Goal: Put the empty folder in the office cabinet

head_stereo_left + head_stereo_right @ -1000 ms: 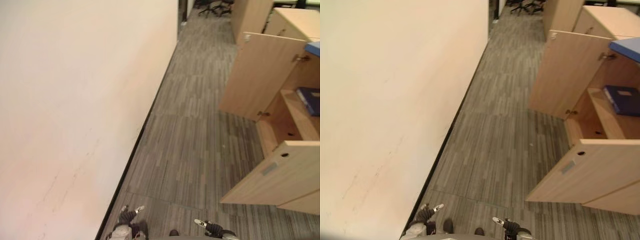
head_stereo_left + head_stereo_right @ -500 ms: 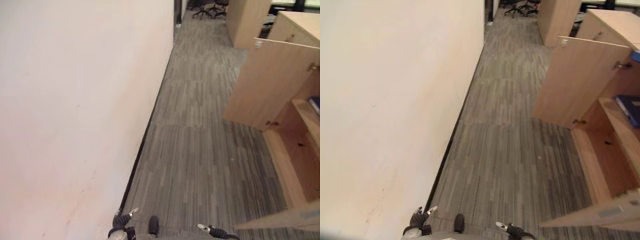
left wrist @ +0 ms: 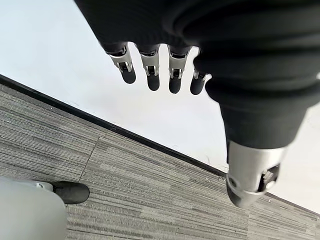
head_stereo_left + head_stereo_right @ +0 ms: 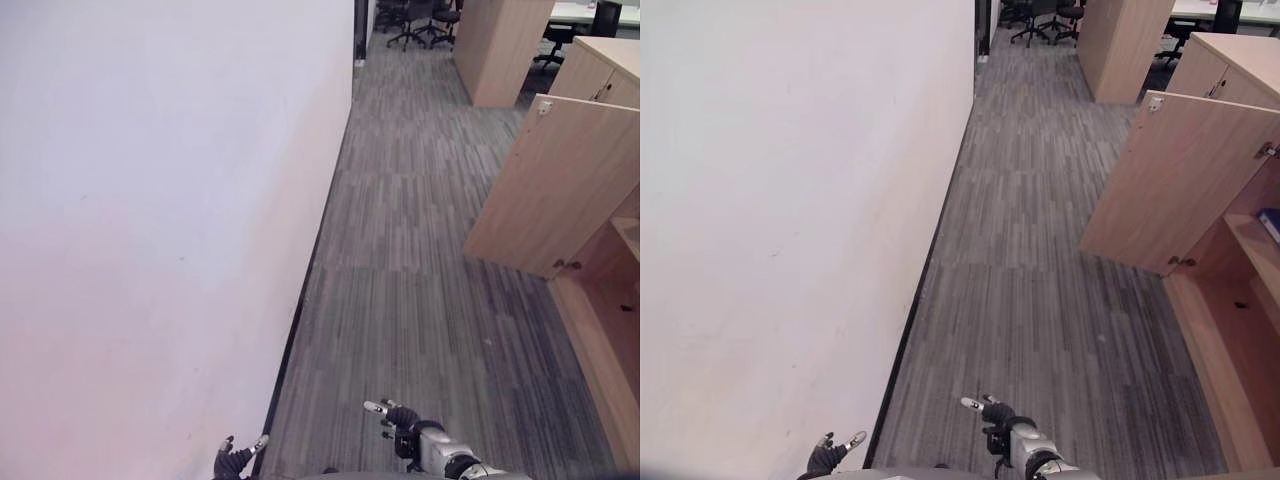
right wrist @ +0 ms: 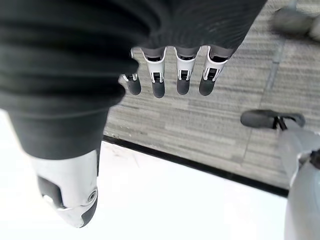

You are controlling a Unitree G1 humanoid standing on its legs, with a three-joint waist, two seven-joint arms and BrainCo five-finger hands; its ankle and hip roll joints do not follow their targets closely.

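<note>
Both hands are hanging low at the near edge with nothing in them: the left hand [image 4: 830,456] by the wall's black skirting [image 4: 910,330], the right hand [image 4: 992,414] out over the grey carpet [image 4: 1040,260], each with fingers straight and relaxed in its wrist view. The office cabinet [image 4: 1230,300] is standing to the right and a little farther off, door [image 4: 1165,185] swung open, so the right hand is lying nearer it. A blue edge [image 4: 1270,222] is peeking from its shelf; whether that is the folder I cannot tell.
</note>
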